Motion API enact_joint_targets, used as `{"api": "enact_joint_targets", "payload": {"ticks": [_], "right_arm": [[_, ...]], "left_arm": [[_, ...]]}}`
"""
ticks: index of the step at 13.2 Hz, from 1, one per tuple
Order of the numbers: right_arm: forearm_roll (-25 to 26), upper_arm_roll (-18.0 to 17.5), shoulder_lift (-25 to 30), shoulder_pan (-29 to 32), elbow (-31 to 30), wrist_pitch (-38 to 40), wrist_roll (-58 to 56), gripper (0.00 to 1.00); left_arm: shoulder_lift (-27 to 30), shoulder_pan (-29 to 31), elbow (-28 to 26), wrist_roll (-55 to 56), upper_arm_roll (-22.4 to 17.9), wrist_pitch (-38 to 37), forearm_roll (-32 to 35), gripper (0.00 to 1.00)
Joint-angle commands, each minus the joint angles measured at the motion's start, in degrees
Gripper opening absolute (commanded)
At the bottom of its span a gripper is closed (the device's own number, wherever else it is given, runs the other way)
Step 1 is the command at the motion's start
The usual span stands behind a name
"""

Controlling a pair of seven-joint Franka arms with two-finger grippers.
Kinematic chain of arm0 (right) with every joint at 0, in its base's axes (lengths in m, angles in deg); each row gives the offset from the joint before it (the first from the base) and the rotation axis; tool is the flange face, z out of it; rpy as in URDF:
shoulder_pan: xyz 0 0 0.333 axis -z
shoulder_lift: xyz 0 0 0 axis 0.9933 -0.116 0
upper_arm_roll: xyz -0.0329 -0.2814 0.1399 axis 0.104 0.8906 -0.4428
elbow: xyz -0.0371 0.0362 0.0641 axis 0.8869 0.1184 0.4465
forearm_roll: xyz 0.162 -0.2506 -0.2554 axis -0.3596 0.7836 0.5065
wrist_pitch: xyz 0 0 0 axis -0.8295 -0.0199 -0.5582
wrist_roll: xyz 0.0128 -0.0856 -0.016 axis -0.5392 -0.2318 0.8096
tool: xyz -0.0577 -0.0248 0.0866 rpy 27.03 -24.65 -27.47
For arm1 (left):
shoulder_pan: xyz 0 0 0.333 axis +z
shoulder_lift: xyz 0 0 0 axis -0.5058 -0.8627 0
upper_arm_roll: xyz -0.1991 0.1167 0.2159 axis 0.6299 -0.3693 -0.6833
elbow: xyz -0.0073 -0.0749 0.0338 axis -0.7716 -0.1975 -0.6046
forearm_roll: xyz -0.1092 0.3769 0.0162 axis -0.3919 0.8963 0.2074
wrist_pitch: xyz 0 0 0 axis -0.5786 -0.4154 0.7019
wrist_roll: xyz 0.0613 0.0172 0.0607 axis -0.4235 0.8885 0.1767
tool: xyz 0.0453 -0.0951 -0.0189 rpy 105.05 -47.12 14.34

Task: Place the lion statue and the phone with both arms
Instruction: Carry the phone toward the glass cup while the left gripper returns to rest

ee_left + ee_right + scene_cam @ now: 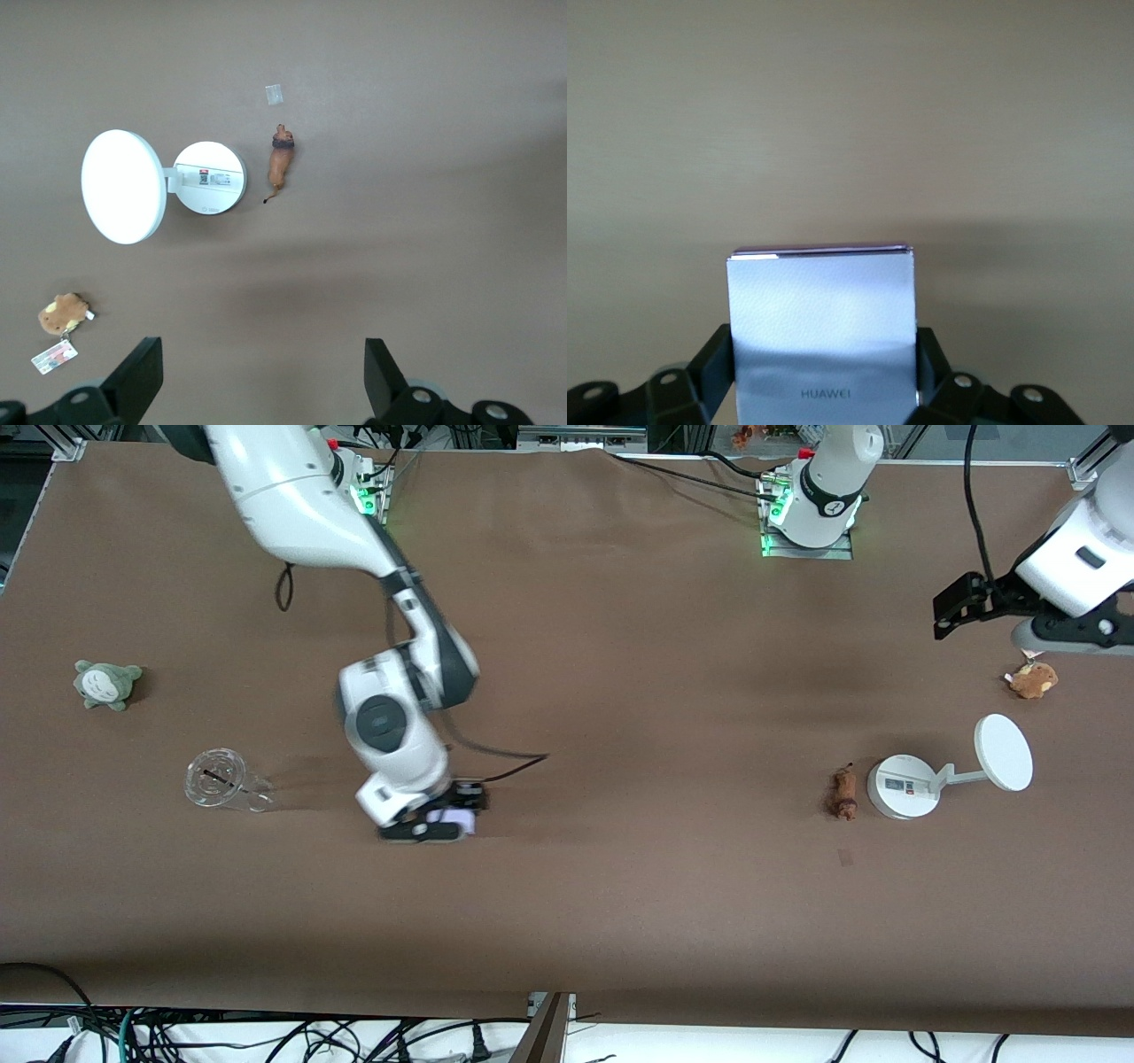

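The phone (821,319), a pale lavender-white slab marked HUAWEI, sits between the fingers of my right gripper (824,345), which is shut on it. In the front view the right gripper (447,821) holds the phone (461,820) low at the table's middle; I cannot tell whether it touches the cloth. The lion statue (842,793), small and orange-brown, lies on the table beside the white stand's base (902,786). It also shows in the left wrist view (281,164). My left gripper (955,613) hangs open and empty high over the left arm's end of the table; its fingers (135,379) are wide apart.
A white stand with a disc (1003,751) and a small brown plush with a card tag (1032,680) sit toward the left arm's end. A clear glass (217,779) and a grey-green plush (106,684) sit toward the right arm's end. A small tape mark (844,856) lies nearer to the camera than the lion statue.
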Motion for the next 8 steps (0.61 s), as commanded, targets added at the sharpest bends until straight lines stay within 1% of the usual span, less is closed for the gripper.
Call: {"api": "enact_joint_targets", "payload": {"ticks": [1, 3, 4, 6, 8], "right_arm": [[-3.9, -0.9, 2.9, 6.6, -1.0, 6.0, -10.3, 0.65], [-3.9, -0.9, 2.8, 11.1, -1.7, 8.8, -15.5, 0.65], [-4.0, -0.9, 2.6, 12.9, -2.4, 9.1, -16.1, 0.65], [-3.9, -0.7, 2.6, 13.4, -4.6, 9.1, -16.3, 0.65], [-3.6, -0.4, 2.1, 15.0, -5.5, 9.0, -16.6, 0.65]], "left_arm": [[0.5, 0.7, -0.5, -0.4, 0.9, 0.8, -1.2, 1.0], [-0.2, 0.4, -0.2, -0.2, 0.9, 0.8, -1.2, 1.0], [-0.2, 0.4, -0.2, -0.2, 0.9, 0.8, -1.2, 1.0], [-0.2, 0.4, -0.2, -0.4, 0.9, 0.3, -1.0, 1.0], [-0.2, 0.4, -0.2, -0.3, 0.9, 0.0, -1.0, 1.0]]}}
